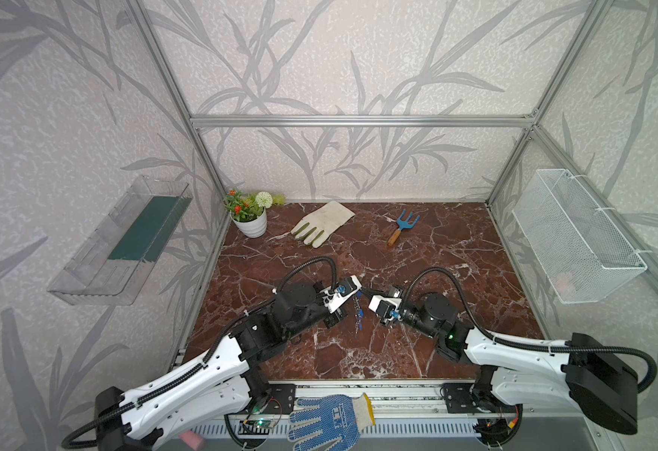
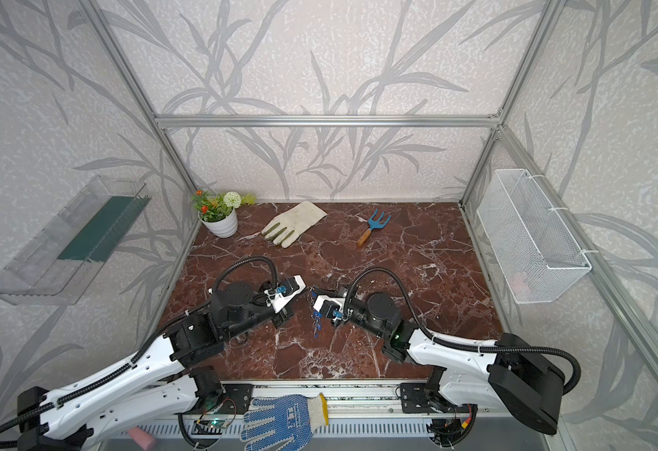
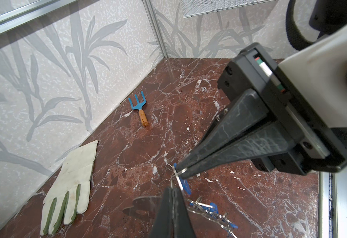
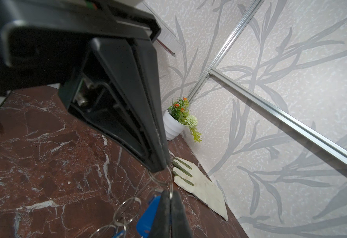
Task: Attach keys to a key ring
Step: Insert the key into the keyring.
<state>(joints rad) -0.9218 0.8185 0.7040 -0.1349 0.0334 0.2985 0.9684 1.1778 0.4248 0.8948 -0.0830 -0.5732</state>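
Observation:
Between the two arms a chain of keys hangs over the table: small blue tags on silver wire rings, also seen in the left wrist view as keys. My left gripper is shut, pinching one wire ring. From the other side my right gripper is shut on the same ring, with a blue tag beside its fingers. Both tips nearly meet in a top view, left gripper and right gripper. A grey shadow on the table is partly hidden behind my left fingers.
At the back of the marble table lie a white work glove and a blue hand fork, with a flower pot in the back left corner. A mesh basket and a clear shelf hang on the side walls. A blue dotted glove lies on the front rail.

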